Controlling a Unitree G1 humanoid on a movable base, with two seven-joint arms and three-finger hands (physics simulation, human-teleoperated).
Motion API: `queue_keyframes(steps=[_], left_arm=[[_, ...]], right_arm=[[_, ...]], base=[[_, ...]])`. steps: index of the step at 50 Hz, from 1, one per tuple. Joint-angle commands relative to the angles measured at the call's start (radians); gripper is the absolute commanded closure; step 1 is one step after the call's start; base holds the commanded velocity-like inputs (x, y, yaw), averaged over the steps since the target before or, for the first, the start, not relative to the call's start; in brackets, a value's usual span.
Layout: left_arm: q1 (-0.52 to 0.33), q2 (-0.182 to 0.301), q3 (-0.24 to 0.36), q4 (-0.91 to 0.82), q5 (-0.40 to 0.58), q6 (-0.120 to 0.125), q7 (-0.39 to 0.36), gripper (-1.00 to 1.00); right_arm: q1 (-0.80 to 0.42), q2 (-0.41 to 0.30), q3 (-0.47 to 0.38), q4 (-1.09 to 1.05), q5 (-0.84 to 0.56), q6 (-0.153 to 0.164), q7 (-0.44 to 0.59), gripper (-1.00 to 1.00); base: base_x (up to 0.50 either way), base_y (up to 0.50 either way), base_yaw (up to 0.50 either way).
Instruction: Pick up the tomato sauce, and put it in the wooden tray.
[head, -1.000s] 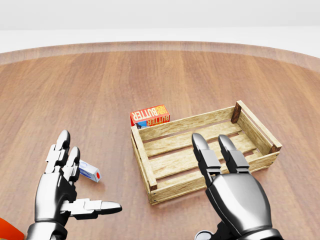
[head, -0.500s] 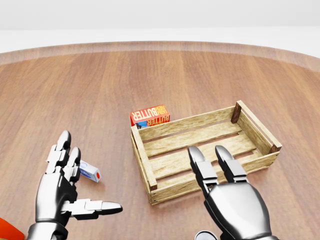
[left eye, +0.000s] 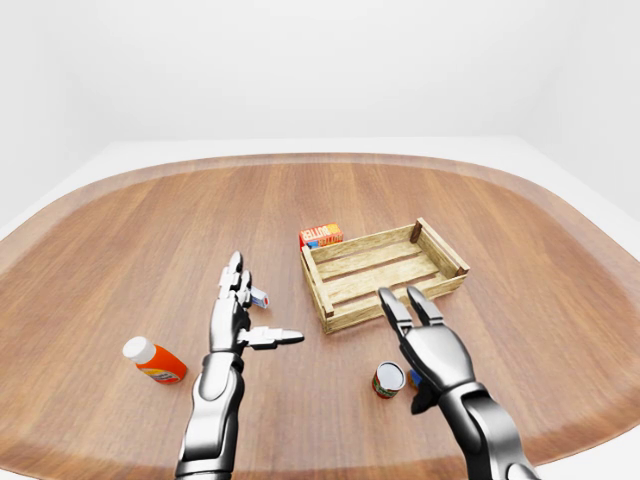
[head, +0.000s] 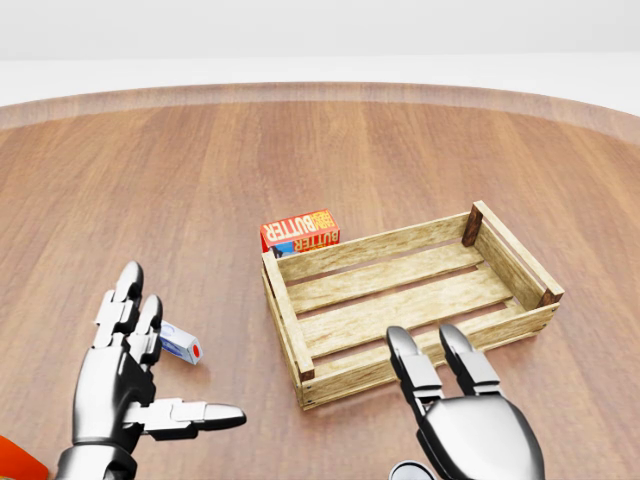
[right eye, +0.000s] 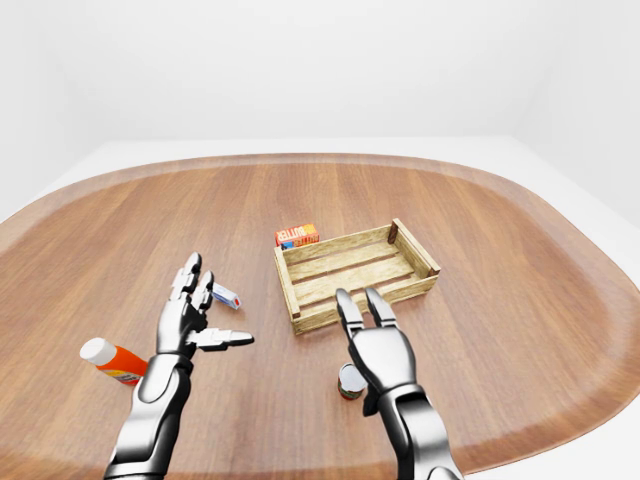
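Two hands hang above the table (left eye: 120, 230) and neither holds anything. Our right hand (left eye: 432, 352) has its fingers spread and pointing toward the wooden tray (left eye: 382, 270), while the tomato sauce (left eye: 388, 380), a small can standing upright, sits just beside that hand at its left in the left-eye view, near the tray's closest wall but apart from it. Our left hand (left eye: 236, 318) is also spread, thumb stuck out sideways, hovering near a small white box (left eye: 259, 297).

We judge the main risk to be at the can. In the head view only its rim peeks out at the bottom edge, so we would be closing the fingers with a poor look at the target from there, though in the right-eye view most of it is in plain sight beside our own hand. A palm or knuckle brushing it first could tip it, and a can on its side would likely roll across the smooth wood.

We also note the orange bottle (left eye: 155, 361) and the butter box (left eye: 321, 236); both are well apart from the can, so mistaking them seems unlikely.
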Motion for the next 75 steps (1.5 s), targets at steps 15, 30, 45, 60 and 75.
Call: queue_keyframes(steps=[15, 30, 45, 60, 75], left_arm=[[0.0, 0.0, 0.0, 0.004, 0.0, -0.004, -0.001, -1.0], [0.001, 0.0, 0.001, 0.001, 0.0, -0.001, -0.001, -1.0], [0.0, 0.0, 0.001, 0.001, -0.001, 0.002, 0.0, -1.0], [-0.003, 0.001, 0.001, 0.005, -0.002, 0.0, 0.0, -1.0], [-0.001, 0.0, 0.001, 0.004, -0.003, -0.001, -0.001, -1.0]], right_arm=[[-0.008, -0.006, -0.01, 0.089, 0.001, 0.0, -0.046, -1.0], [-0.032, -0.013, -0.004, 0.167, -0.008, 0.0, -0.061, -1.0], [-0.049, -0.016, 0.021, 0.21, -0.025, 0.0, -0.067, -1.0], [-0.055, -0.02, 0.052, 0.259, -0.031, 0.0, -0.085, -1.0], [-0.075, -0.025, 0.068, 0.31, -0.023, 0.0, -0.104, -1.0]], base=[[0.0, 0.0, 0.0], [0.0, 0.0, 0.0], [0.0, 0.0, 0.0], [0.0, 0.0, 0.0], [0.0, 0.0, 0.0]])
